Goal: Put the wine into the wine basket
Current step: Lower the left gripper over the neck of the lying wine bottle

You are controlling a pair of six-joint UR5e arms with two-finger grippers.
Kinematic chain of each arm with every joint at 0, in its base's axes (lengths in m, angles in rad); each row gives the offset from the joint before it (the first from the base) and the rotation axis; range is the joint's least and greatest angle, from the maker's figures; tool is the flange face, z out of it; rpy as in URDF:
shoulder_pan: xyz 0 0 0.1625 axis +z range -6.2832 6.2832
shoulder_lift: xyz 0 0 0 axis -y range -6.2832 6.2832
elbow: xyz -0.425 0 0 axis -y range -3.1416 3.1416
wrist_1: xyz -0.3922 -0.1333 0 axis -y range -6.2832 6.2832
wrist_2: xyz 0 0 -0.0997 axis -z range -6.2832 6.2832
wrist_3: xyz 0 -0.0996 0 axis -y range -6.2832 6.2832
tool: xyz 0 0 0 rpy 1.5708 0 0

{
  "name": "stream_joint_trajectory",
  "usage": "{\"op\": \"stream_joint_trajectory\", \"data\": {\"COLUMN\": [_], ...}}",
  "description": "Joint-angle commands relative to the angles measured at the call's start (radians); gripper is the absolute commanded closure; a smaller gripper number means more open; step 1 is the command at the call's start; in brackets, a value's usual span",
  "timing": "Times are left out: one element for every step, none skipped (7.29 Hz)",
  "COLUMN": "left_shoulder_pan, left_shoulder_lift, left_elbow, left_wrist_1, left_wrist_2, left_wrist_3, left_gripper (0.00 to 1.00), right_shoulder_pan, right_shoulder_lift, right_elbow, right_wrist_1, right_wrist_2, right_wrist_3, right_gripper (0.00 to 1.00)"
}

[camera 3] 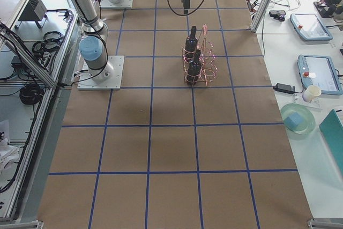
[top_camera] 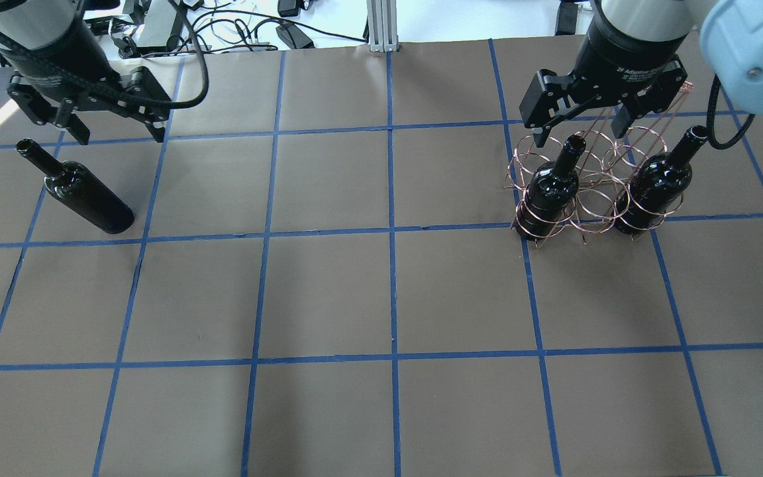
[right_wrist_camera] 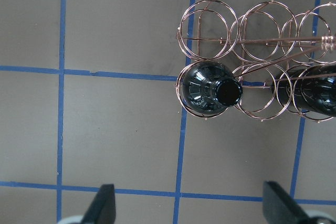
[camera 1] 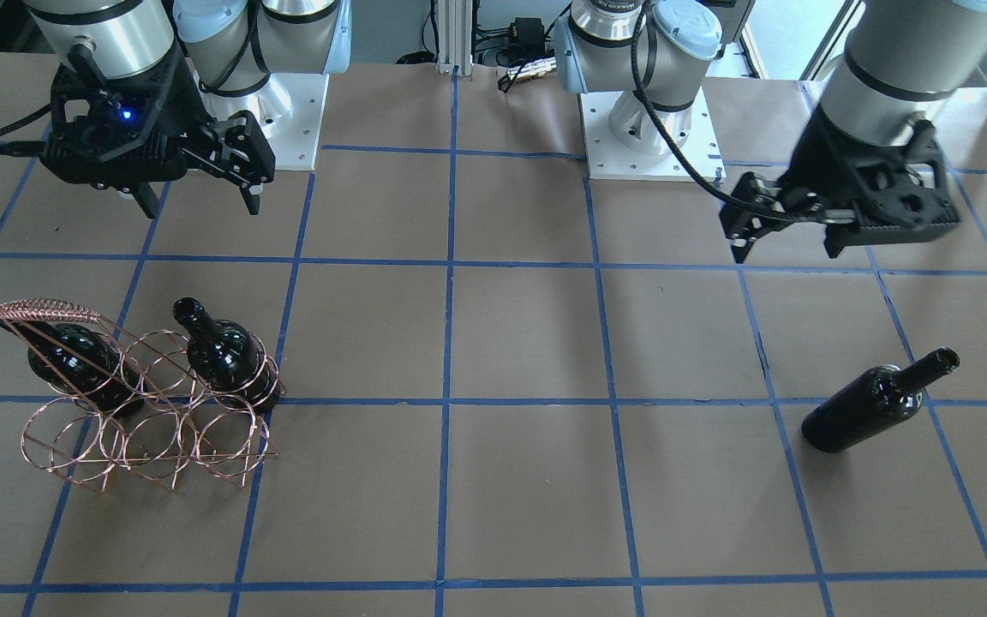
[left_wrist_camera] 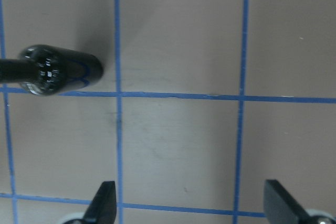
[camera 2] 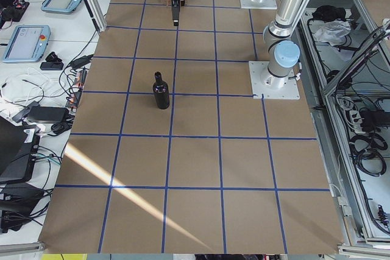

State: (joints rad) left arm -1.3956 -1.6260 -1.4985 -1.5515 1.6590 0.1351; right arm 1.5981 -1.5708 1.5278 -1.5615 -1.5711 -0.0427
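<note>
One wine bottle, near-black, stands alone on the table's left side; it also shows in the front view and the left wrist view. My left gripper hangs open and empty above the table beside it, apart from it. The copper wire wine basket stands at the right with two look-alike bottles in its outer slots; the middle slot holds nothing. My right gripper is open and empty, raised above the basket.
Brown paper with blue tape lines covers the table. The arm base plates sit at the robot's edge. Cables and devices lie beyond the far edge.
</note>
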Motion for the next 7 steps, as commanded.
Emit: {"op": "stream_joint_trajectory", "data": {"left_shoulder_pan": [0.233,0.297,0.312,0.314,0.313,0.311,0.311], "left_shoulder_lift": [-0.06,-0.102,-0.145,-0.185,-0.221,-0.227,-0.227], "left_elbow": [-0.002,-0.014,-0.012,0.007,0.011,0.011,0.012], "left_wrist_1": [0.036,0.074,0.114,0.122,0.155,0.157,0.163], "left_wrist_2": [0.015,0.016,0.009,-0.002,-0.021,-0.043,-0.053], "left_wrist_3": [0.303,0.43,0.437,0.437,0.434,0.432,0.437], "left_gripper": [0.0,0.0,0.0,0.0,0.0,0.02,0.08], "right_shoulder_pan": [-0.001,0.0,0.0,0.0,0.0,0.0,-0.001], "right_shoulder_lift": [0.005,0.003,0.003,0.003,0.006,0.006,0.008], "right_elbow": [0.0,0.0,0.0,0.0,0.002,0.003,0.008], "right_wrist_1": [-0.011,-0.006,-0.006,0.003,0.004,0.004,0.003], "right_wrist_2": [0.006,0.009,0.011,0.009,0.008,0.011,0.011], "right_wrist_3": [0.021,0.024,0.024,0.038,0.055,0.055,0.053], "right_gripper": [0.0,0.0,0.0,0.0,0.0,0.0,0.0]}}
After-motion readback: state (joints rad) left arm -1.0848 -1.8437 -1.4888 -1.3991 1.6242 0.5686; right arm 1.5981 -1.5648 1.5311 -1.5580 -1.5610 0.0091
